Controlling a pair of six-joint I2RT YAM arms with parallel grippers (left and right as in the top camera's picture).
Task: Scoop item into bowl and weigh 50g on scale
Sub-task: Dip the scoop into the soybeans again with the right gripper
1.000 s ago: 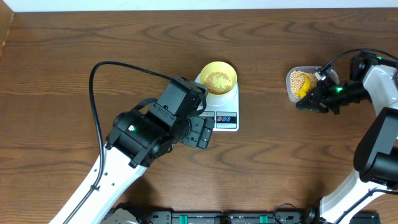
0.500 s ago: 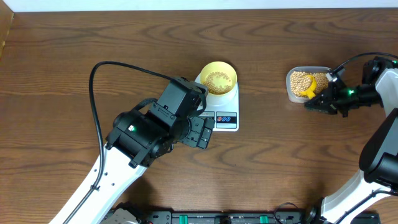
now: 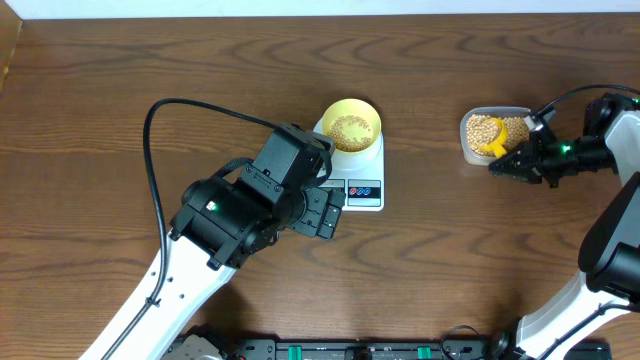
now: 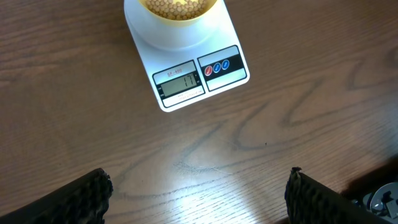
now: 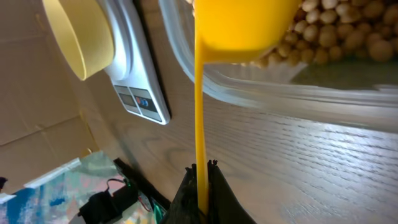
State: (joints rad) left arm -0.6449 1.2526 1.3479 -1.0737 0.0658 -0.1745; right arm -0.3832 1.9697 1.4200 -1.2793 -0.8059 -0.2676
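Note:
The pale-yellow bowl (image 3: pixel 351 124) holds tan beans (image 3: pixel 350 127) and stands on the white scale (image 3: pixel 362 188); both also show in the left wrist view, the bowl (image 4: pixel 177 7) above the scale (image 4: pixel 186 74). My left gripper (image 4: pixel 199 193) is open and empty, high over the wood in front of the scale. My right gripper (image 5: pixel 202 171) is shut on the handle of the yellow scoop (image 5: pixel 242 25). The scoop's cup (image 3: pixel 492 139) sits in the clear tub (image 3: pixel 470 147) of beans (image 5: pixel 336 31).
The left arm's black body (image 3: pixel 245 205) lies just left of the scale, its cable arching over the table. The tub stands near the right edge, well apart from the scale. A cardboard wall (image 5: pixel 37 106) shows in the right wrist view.
My right gripper drew back to the right with the scoop between one second and half a second ago, the cup staying in the tub. The left arm has not moved.

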